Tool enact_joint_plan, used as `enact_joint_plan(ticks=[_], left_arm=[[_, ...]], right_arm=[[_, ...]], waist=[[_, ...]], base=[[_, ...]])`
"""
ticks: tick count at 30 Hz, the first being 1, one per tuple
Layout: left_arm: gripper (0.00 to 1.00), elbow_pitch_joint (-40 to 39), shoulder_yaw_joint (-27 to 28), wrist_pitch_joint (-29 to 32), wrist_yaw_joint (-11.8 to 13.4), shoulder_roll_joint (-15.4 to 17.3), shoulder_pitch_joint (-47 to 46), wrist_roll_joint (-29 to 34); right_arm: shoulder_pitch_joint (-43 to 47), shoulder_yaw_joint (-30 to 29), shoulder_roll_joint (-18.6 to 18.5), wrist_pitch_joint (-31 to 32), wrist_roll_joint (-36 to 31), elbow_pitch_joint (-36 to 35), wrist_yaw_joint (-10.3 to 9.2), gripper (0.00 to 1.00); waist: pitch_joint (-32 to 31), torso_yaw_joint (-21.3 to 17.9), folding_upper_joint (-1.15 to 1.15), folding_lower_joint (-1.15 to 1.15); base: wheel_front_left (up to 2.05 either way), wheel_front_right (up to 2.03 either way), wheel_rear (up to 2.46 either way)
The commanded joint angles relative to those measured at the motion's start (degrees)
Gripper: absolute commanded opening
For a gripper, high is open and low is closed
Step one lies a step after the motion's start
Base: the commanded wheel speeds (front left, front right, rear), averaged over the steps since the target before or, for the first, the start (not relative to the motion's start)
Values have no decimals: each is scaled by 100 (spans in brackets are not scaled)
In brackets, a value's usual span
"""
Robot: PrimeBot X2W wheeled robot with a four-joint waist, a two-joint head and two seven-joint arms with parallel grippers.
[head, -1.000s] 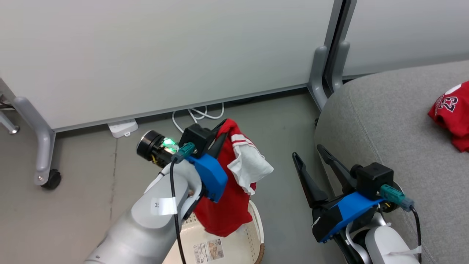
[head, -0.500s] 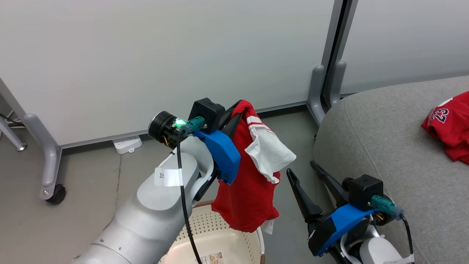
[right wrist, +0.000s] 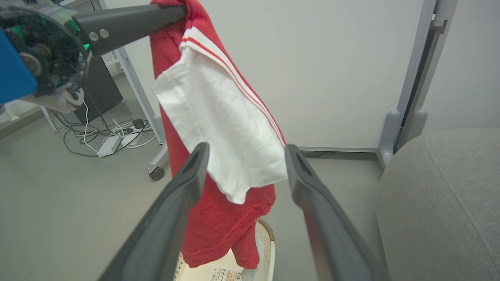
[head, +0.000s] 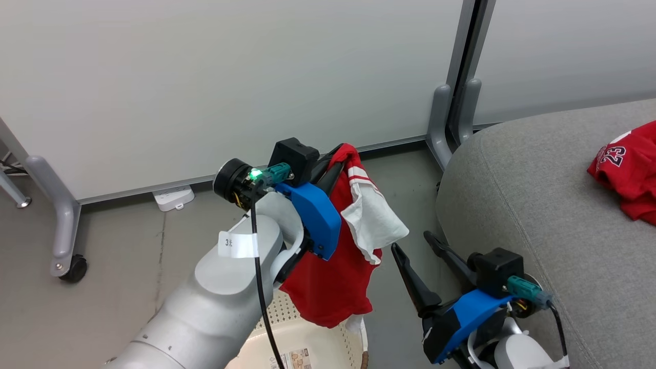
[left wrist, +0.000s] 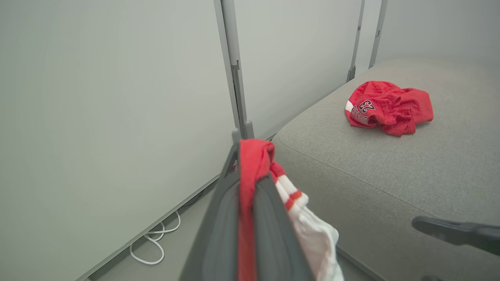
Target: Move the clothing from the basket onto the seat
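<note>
Left end effector [head: 335, 160] pinches the red garment [head: 333, 287], fingertips buried in cloth, hem and arm hiding much of the basket [head: 363, 344]; right end effector [head: 411, 241] spread.

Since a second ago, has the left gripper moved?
Yes. The left gripper, shut on the clothing, has risen and shifted right, staying clear of the partition post beside the seat.

Soft, even light keeps every view bright, casting only faint, soft-edged shadows. A green lamp [head: 253, 174] glows just behind the left end effector [head: 335, 154]. In the wrist views the near fingers [right wrist: 175, 203] are out of focus, and the panel posts [left wrist: 234, 78] splay outward beyond them.
</note>
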Motion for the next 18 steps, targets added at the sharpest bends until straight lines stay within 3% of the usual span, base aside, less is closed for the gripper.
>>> enact_joint_plan(ticks=[1,8,18], left_arm=[[0,-38,-7,8,-13,-12,27,-38],[0,-182,-111,34,27,-18,-35,-140],[0,-563,-239,241,22,-18,102,-679]], right_arm=[[-99,47,-9,-24,16,19,1,100],[-617,542,-9,-164,172,422,1,100],[-1554,986,-11,-481,60,1627,1,100]], waist=[[11,-4,0,0],[80,-5,0,0],[108,102,0,0]], base=[[0,0,0],[0,0,0],[0,0,0]])
